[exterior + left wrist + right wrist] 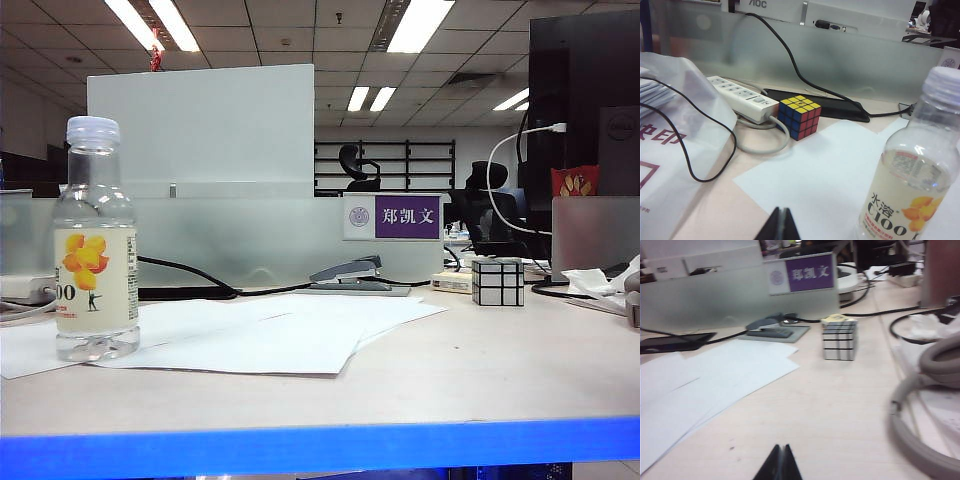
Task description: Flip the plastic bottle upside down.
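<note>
We see the plastic bottle (96, 240) standing upright w/ its white cap on top, at the left of the desk (450, 370) in the exterior view, its base on the edge of the loose white paper sheets (280, 330); nothing touches it; no arm shows in the exterior view. In the left wrist view the left gripper (781, 225) sits low at the frame edge, fingertips pressed together, holding nothing; the bottle (912, 175) is near it, off to one side, apart from the tips. Beyond, to the left of the bottle: a coloured puzzle cube (799, 116) just beside a white power strip (742, 97), whose grey cord loops round in front of the cube; a black cable (790, 60) runs back to the frosted partition (850, 55); a clear plastic bag (685, 115) w/ a thin black wire over it lies nearer the camera. In the right wrist view the right gripper (781, 465) is likewise pinched tight & empty, over bare desk; ahead of it stands a silver mirror cube (840, 340), a grey stapler (772, 329) to its side, a purple name plate (802, 273) behind on the partition; a thick grey hose (927, 410) curves close by; the bottle isn't in this view. Between the right gripper & the bottle lie only the paper sheets.
</note>
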You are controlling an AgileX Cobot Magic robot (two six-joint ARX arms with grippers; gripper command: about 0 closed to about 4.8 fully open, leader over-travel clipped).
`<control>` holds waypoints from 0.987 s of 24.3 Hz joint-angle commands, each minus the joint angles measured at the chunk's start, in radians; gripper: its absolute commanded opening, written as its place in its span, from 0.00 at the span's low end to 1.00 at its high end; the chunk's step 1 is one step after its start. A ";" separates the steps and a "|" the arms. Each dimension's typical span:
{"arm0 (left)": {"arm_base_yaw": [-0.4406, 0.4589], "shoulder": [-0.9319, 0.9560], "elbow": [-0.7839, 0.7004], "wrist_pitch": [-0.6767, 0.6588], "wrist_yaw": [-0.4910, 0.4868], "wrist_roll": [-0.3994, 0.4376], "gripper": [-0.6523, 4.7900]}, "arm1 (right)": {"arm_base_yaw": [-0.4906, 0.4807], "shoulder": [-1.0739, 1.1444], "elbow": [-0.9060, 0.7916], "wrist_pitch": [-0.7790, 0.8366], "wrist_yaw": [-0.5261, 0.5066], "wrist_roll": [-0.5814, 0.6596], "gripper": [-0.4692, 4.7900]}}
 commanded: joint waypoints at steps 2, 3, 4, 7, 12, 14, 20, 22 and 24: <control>0.001 -0.001 0.001 0.006 0.003 -0.002 0.11 | 0.001 -0.002 -0.007 0.041 0.066 0.073 0.07; 0.001 -0.001 0.001 0.005 0.004 -0.018 0.11 | 0.002 -0.002 -0.007 0.065 0.047 0.143 0.07; 0.001 -0.001 0.001 0.006 0.004 -0.036 0.11 | 0.002 -0.001 -0.008 0.100 0.015 0.188 0.07; 0.001 -0.001 0.001 0.006 0.024 -0.079 0.11 | 0.016 0.022 -0.007 0.268 -0.095 0.257 0.07; 0.001 -0.001 0.001 0.006 0.100 -0.078 0.11 | 0.135 0.227 0.045 0.455 -0.213 0.263 0.07; 0.001 -0.001 0.001 0.005 0.117 -0.078 0.11 | 0.209 0.354 0.085 0.523 -0.224 0.249 0.07; 0.001 -0.001 0.001 0.005 0.131 -0.066 0.11 | 0.480 0.923 0.334 0.664 -0.219 -0.033 0.29; 0.002 -0.001 0.002 0.005 0.131 -0.064 0.11 | 0.520 1.089 0.436 0.665 -0.214 -0.064 0.67; 0.002 -0.001 0.001 0.003 0.131 -0.060 0.11 | 0.538 1.238 0.541 0.666 -0.241 -0.062 1.00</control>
